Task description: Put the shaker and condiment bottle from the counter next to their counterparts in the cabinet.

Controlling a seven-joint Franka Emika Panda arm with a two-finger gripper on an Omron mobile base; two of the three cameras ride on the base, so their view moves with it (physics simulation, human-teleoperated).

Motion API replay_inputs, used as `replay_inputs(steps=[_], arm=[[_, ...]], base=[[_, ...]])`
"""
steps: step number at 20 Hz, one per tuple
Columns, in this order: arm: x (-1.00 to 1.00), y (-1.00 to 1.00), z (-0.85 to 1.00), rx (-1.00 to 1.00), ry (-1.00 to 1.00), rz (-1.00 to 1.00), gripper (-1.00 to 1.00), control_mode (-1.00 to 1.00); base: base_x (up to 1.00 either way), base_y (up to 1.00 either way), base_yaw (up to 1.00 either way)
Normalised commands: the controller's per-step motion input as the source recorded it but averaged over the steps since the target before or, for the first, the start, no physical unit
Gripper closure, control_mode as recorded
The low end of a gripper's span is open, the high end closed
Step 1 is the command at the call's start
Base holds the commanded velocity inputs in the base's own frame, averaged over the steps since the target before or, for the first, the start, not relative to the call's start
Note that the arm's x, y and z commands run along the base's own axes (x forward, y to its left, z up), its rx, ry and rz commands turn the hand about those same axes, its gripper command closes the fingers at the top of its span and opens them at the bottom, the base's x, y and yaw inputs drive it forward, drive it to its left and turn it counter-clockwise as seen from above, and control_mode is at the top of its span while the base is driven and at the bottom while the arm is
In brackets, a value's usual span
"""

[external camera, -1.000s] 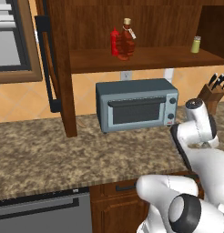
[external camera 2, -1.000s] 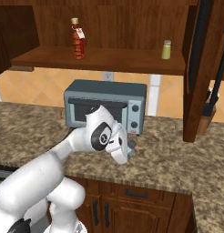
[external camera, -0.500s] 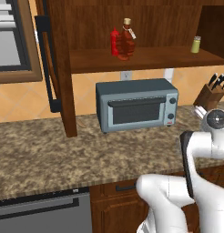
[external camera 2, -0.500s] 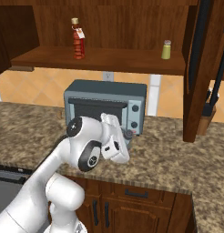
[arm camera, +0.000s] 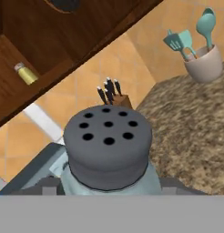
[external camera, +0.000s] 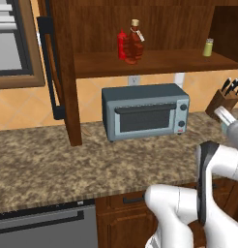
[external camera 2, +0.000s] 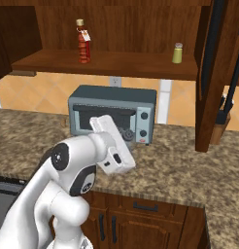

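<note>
One bent arm (external camera 2: pixel 68 170) lifts the shaker (arm camera: pixel 108 148) above the counter (external camera: pixel 53 167).

Shaker (arm camera: pixel 108 154) — grey holed cap, pale blue-grey body.

Speckled granite counter (external camera: pixel 67 167) with toaster oven (external camera: pixel 146 110), knife block (external camera: pixel 222 102), utensil crock (arm camera: pixel 204 63).

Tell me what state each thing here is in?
Pale blue-grey cylindrical shaker with grey cap: gripped in the jaws.
Tall red-brown glass bottle: upright on the cabinet shelf.
Dark wooden cabinet door: open.
Grey toaster oven: door shut.
Yellow-green shaker: upright on the shelf.
</note>
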Motion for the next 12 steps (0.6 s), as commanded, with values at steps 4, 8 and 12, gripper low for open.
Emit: replay_inputs(steps=[4, 8, 12], arm=[[-0.01, 0.32, 0.85, -0.03, -0.03, 0.11, 1.00, -1.00], [-0.01, 0.45, 0.73, -0.05, 0.00, 0.09, 1.00, -1.00], [-0.07, 0.29, 0.70, -0.11, 0.08, 0.00, 1.00, -1.00]], base=[[0.00, 0.00, 0.00], [0.00, 0.00, 0.00], [0.00, 0.00, 0.00]])
